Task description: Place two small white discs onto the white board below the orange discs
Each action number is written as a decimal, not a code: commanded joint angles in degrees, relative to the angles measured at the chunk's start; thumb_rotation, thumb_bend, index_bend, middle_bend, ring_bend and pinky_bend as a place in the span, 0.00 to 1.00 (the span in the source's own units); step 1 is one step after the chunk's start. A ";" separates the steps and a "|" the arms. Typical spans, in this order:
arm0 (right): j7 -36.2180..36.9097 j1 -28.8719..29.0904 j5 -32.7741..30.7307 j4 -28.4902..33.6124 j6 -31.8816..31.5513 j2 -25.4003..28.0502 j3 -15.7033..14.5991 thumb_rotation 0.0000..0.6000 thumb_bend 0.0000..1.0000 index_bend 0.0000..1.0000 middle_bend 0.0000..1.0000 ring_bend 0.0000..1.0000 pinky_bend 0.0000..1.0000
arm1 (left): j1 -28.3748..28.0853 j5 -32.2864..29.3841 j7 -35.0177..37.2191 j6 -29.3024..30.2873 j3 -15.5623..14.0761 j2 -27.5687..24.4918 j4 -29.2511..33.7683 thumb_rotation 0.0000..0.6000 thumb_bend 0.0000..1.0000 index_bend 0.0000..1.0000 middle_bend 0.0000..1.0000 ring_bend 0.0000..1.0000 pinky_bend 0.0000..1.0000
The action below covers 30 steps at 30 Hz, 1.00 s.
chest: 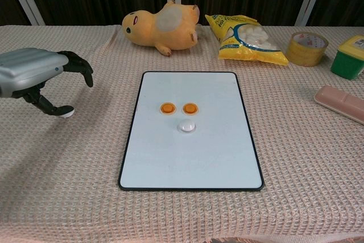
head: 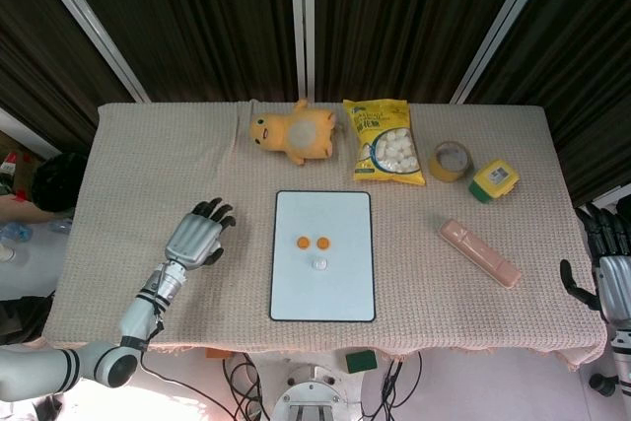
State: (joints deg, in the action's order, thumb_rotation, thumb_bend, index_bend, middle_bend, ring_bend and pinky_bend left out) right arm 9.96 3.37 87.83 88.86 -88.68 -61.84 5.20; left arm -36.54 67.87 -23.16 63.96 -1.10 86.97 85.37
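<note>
Woven beige cloth (chest: 296, 157) covers the table, dark curtains behind it. Left of the white board (chest: 190, 163), the left hand (chest: 34, 75) hovers with fingers curved and spread, thumb tip touching or just over a small white disc (chest: 67, 114) on the cloth; whether it grips the disc cannot be told. On the board, two orange discs (chest: 178, 108) sit side by side, another white disc (chest: 186, 127) just below them. Far right of the board, the right hand (head: 611, 273) hangs off the table edge, fingers loosely apart.

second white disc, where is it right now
In the chest view the second white disc lies on the cloth left of the white board, just under the left robot hand.
</note>
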 commanded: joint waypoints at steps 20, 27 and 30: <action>-0.69 0.43 0.06 -0.30 0.46 -0.71 -0.17 1.00 0.46 0.00 0.00 0.00 0.00 | 3.98 5.09 7.57 -2.28 0.06 1.76 -7.06 1.00 0.27 0.40 0.16 0.07 0.17; -1.03 0.51 0.14 -0.04 0.54 -0.70 -0.23 1.00 0.47 0.00 0.00 0.00 0.00 | 4.38 5.05 7.52 -3.15 0.76 2.45 -8.15 1.00 0.27 0.41 0.16 0.07 0.17; -1.07 0.49 0.04 -0.04 0.54 -0.72 -0.22 1.00 0.47 0.00 0.00 0.00 0.00 | 4.43 5.10 7.48 -3.58 1.04 2.59 -8.61 1.00 0.26 0.42 0.16 0.07 0.17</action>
State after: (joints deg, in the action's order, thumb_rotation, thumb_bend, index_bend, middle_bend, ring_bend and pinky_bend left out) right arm 8.90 3.86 87.85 88.82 -88.14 -62.56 4.98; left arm -32.13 72.96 -15.66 60.42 -0.10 89.54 76.80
